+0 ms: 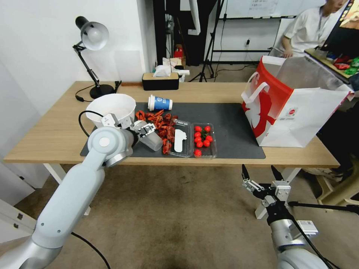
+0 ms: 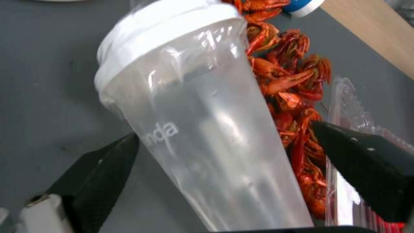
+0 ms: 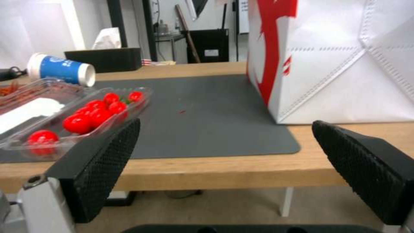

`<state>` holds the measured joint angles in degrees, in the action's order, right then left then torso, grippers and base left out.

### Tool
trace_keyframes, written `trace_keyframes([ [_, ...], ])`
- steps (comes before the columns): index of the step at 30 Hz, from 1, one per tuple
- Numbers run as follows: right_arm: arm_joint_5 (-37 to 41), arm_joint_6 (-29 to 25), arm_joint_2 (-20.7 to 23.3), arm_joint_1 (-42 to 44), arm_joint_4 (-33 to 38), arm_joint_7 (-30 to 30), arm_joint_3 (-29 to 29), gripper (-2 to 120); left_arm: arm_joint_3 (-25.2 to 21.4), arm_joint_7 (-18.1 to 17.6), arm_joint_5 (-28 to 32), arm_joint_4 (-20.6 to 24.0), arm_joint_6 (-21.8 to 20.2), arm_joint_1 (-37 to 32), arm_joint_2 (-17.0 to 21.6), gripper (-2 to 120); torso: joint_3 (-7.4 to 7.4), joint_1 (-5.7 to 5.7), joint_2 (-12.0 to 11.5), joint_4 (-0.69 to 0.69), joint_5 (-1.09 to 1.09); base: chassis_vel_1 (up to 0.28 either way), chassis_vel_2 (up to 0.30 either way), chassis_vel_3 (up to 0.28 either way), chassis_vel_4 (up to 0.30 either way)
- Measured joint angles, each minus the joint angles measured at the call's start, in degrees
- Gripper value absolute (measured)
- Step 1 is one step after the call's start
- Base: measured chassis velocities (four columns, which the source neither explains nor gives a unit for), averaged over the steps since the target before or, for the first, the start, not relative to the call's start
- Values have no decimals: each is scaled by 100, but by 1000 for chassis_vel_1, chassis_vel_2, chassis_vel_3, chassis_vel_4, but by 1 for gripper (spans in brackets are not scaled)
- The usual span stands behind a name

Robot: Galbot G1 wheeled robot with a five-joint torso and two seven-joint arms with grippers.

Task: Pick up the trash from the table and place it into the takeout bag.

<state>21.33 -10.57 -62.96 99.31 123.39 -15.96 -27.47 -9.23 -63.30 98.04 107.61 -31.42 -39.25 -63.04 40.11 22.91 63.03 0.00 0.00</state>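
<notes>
A clear plastic cup (image 1: 153, 141) (image 2: 202, 129) lies on its side on the dark mat (image 1: 232, 123) of the table (image 1: 48, 130). My left gripper (image 1: 148, 130) (image 2: 224, 132) is open around it, one finger on each side, with a gap on the side toward the red crayfish shells (image 1: 160, 121) (image 2: 293, 84). A white blue-labelled paper cup (image 1: 160, 102) (image 3: 62, 69) lies tipped over behind the shells. The takeout bag (image 1: 295, 108) (image 3: 345, 58) stands open at the table's right end. My right gripper (image 1: 261, 172) (image 3: 226, 125) is held open in front of the table's front edge.
A white bowl (image 1: 111, 108) sits just behind my left wrist. A clear tray of red tomatoes (image 1: 203, 140) (image 3: 86, 113) and a clear box holding a white piece (image 1: 180, 140) lie at the front of the mat. A desk lamp (image 1: 91, 37) and tissue box (image 1: 160, 80) stand at the back.
</notes>
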Motion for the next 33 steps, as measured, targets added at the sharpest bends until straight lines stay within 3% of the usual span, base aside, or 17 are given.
trace_keyframes([
  [4,3,2,43,7,14,-26,-74,100,71,-20,-5,-113,1,62,-49,87,0,0,0,0,0,0,0,0,0],
  [7,21,2,59,12,-2,-32,-103,100,126,-69,-17,-233,14,130,-88,71,0,0,0,0,1,0,0,0,0],
  [14,29,2,60,15,-26,-33,-90,100,153,-108,-63,-294,64,160,-90,47,-1,0,0,-1,1,0,0,0,0],
  [20,30,2,73,17,-29,-33,-80,100,132,-111,-137,-270,94,140,-47,37,-1,0,0,-1,0,0,0,0,0],
  [22,32,2,87,16,-27,-34,-74,100,64,-115,-218,-94,97,83,57,28,0,0,-1,2,-3,0,0,0,0],
  [26,33,2,87,15,-24,-37,-66,100,13,-76,-218,105,97,51,152,22,0,0,-1,1,-1,0,0,0,0],
  [33,32,10,69,21,19,-44,-52,100,-65,385,-42,715,204,275,360,10,0,0,-1,1,0,0,0,0,0],
])
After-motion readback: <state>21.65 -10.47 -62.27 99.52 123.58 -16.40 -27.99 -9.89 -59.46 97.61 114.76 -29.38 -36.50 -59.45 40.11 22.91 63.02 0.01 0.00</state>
